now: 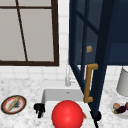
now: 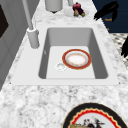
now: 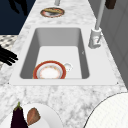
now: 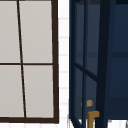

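- Since the right hand (image 1: 97, 116) sits at the lower corner of the open cabinet door (image 1: 105, 50), fingers spread and holding nothing, I treat the door as the thing.
- Door hangs over the sink (image 2: 75, 80); I judge it stiff, hinged and easy to swing. Best grip: the wooden handle (image 1: 88, 82).
- Left hand (image 1: 39, 109) hovers at the sink's left, fingers relaxed.
- Nearby: faucet (image 1: 67, 77) and a red-rimmed plate (image 2: 76, 59) in the sink.

Plate (image 2: 76, 59) in sink (image 2: 100, 62)
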